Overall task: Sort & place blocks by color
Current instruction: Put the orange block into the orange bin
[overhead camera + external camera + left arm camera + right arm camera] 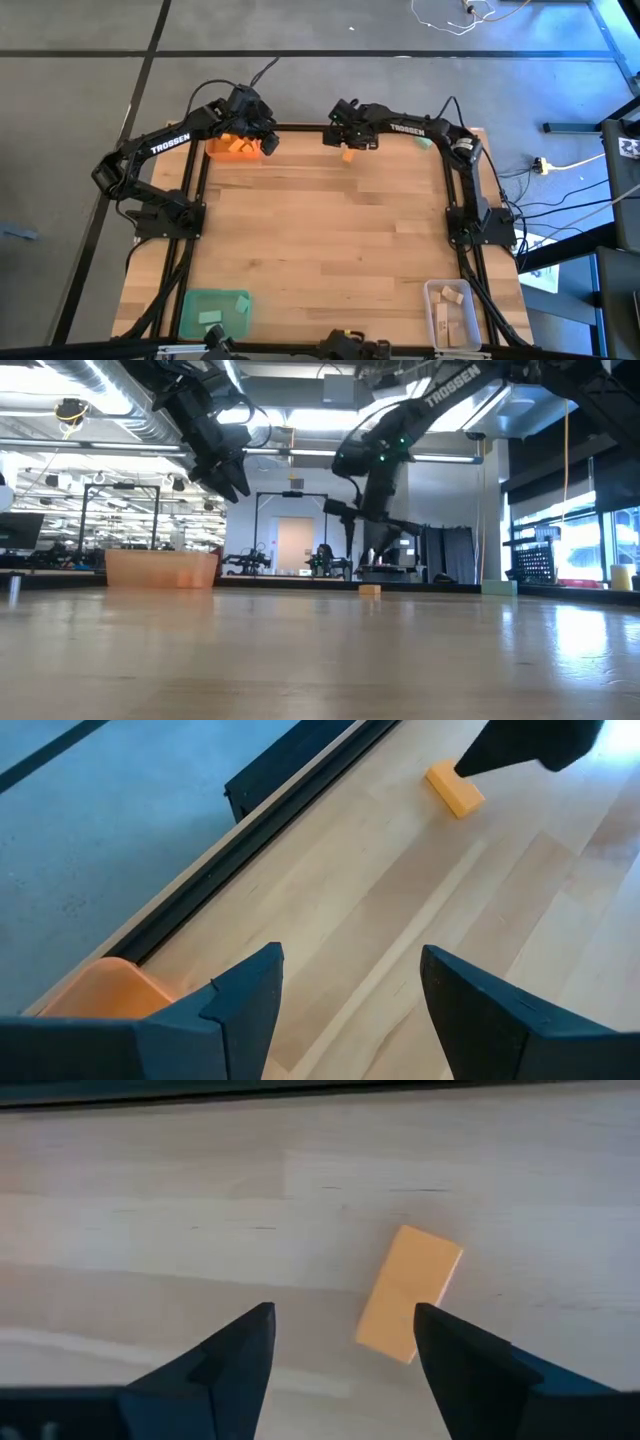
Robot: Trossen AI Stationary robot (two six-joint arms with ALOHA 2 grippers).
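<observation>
Smooth rectangular orange block (408, 1293) lies flat on the pale wood table (330, 240); right gripper (340, 1350) hovers above, jaws apart, empty; left gripper (350, 990) over the far-left orange tray (237, 148), jaws apart

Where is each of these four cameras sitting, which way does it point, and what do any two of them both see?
High view: overhead, straight down on the table; both arms, left gripper over the orange tray, right gripper open.
Low view: at tabletop height, looking level into the room; both arms hang from above.
Left wrist view: past the open left gripper at the table edge.
Right wrist view: down past the right gripper.
Shared: all four show the loose orange block.
</observation>
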